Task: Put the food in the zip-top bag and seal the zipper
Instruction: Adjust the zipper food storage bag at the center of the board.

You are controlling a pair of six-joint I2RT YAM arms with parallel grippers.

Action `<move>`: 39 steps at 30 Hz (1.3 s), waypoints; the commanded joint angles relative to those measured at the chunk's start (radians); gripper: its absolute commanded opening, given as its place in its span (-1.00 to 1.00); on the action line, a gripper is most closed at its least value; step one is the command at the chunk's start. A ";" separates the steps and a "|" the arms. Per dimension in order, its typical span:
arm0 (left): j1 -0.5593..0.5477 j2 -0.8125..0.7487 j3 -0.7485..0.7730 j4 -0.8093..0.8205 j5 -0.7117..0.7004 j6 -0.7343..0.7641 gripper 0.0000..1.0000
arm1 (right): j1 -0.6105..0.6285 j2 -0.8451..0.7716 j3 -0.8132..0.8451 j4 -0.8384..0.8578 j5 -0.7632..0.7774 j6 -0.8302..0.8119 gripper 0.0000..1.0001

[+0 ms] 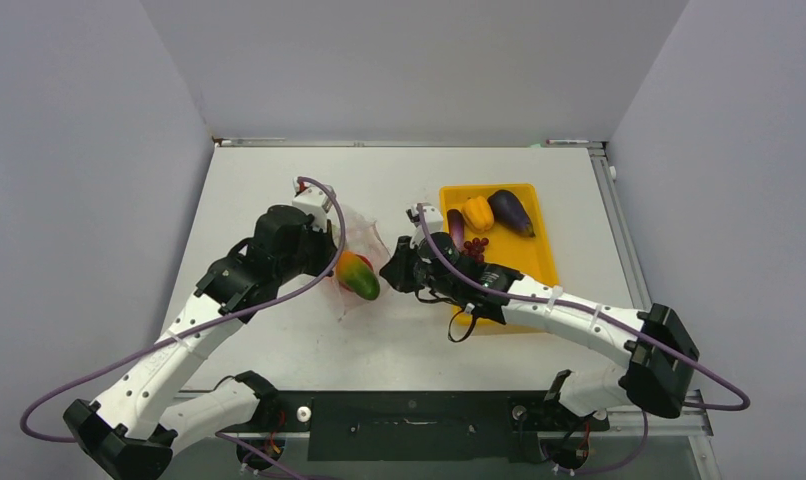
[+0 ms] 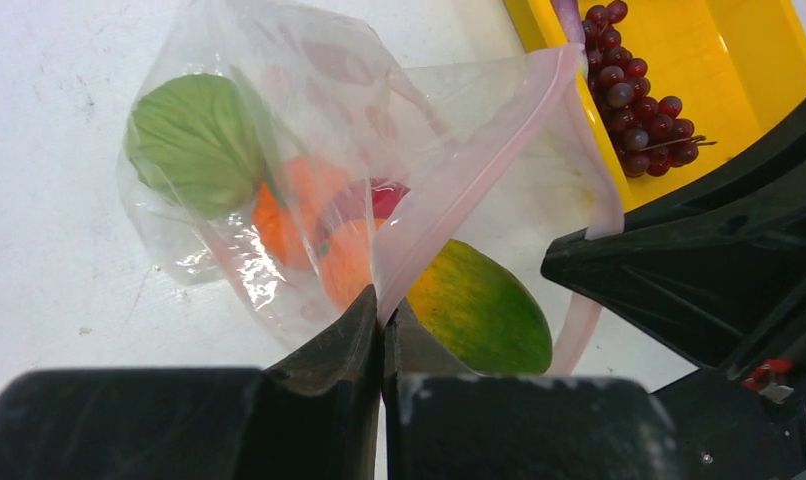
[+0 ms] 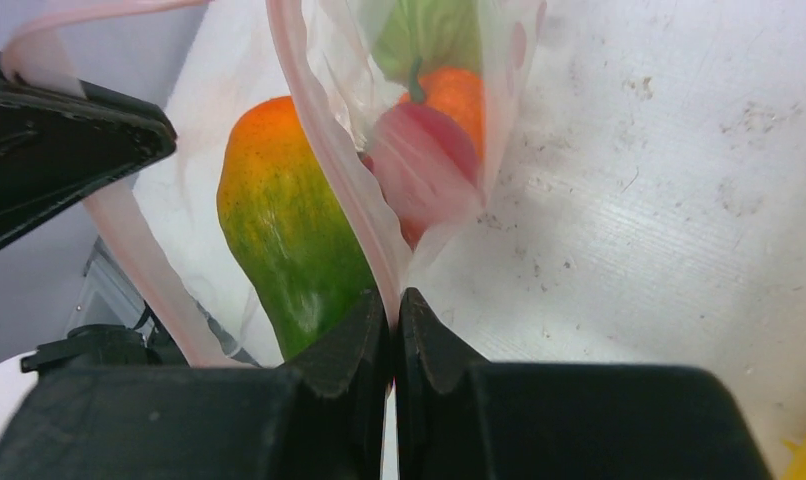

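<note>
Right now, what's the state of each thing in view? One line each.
bag, mouth open
zipper, unsealed, lips apart
left hand, shut on zipper
right hand, shut on zipper
mango, lying in the open mouth
green piece, inside bag
orange piece, inside bag
grapes, in tray, not bagged
eggplant, in tray
pepper, in tray
</note>
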State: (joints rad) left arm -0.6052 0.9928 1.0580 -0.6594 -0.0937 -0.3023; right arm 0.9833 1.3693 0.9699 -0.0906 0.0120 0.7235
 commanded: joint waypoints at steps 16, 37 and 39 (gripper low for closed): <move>0.001 -0.045 0.369 -0.232 0.142 -0.003 -1.00 | 0.007 -0.167 0.335 -0.246 0.032 -0.219 -0.89; 0.007 0.057 0.059 0.016 0.244 -0.179 -1.00 | 0.006 -0.105 0.294 -0.278 0.096 -0.302 -0.89; 0.008 0.050 0.134 -0.008 0.236 -0.160 -1.00 | 0.006 -0.112 0.348 -0.306 0.109 -0.323 -0.89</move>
State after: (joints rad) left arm -0.6048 1.0836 1.0279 -0.7330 0.1162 -0.4664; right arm 0.9836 1.2961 1.1835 -0.4088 0.0727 0.4541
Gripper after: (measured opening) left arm 0.002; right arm 0.060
